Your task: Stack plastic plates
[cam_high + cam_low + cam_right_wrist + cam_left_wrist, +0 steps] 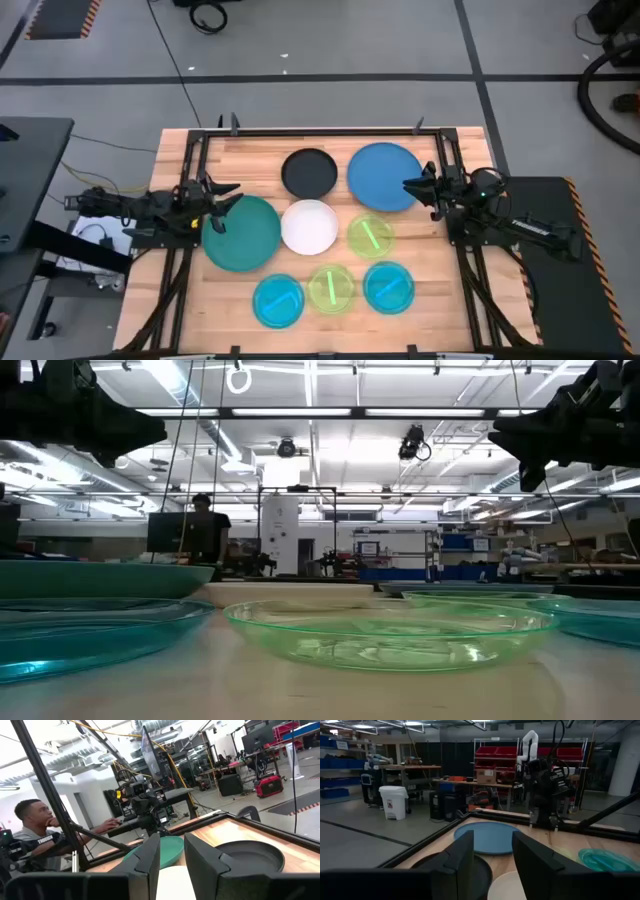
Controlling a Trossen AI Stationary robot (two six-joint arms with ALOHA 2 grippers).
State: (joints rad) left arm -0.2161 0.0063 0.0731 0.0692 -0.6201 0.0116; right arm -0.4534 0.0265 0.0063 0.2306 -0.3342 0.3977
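Observation:
Eight plates lie flat on the wooden table. In the high view I see the large blue plate [385, 176], the black plate [310, 172], the large teal plate [242, 232], the white plate [309, 227], two lime green plates [370, 236] [331, 288] and two cyan plates [278, 300] [388, 287]. My left gripper [222, 200] hangs open above the teal plate's far-left rim. My right gripper [418, 190] hangs open above the blue plate's right rim. Both wrist views show open fingers [492, 857] [172, 852] with nothing between them.
A black frame [320, 131] runs along the table's far edge and sides. The plates fill the table's middle and near part; bare wood [250, 160] shows at the far left. A person [35, 820] sits beyond the table's left side. In the low view a lime plate [390, 630] lies nearest.

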